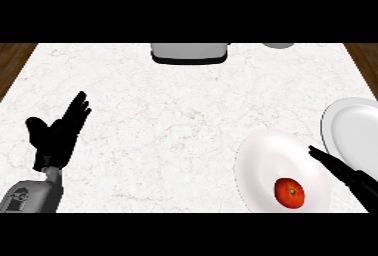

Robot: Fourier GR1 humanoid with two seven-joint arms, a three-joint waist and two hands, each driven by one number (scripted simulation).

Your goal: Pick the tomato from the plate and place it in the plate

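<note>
Right hand (347, 175), black and slender, is reaching in from the lower right edge with its fingers straight, holding nothing; its fingertips are lying over the right rim of the near plate (266, 150). Just left of and below those fingers, the tomato (290, 193) is sitting on the lower part of this plate: a round, glossy red fruit with a small dark stem mark at its centre. Both plates are smooth, white and oval in outline; the second plate (358, 130) is lying just beside the first, at the right edge, partly cut off. Left hand (57, 131) is resting open at the left, fingers up, above its grey forearm. Underneath, the table (170, 115) is showing pale, finely veined stone. A grey, rounded appliance (189, 52) is standing at the far edge. No writing is showing anywhere.
</note>
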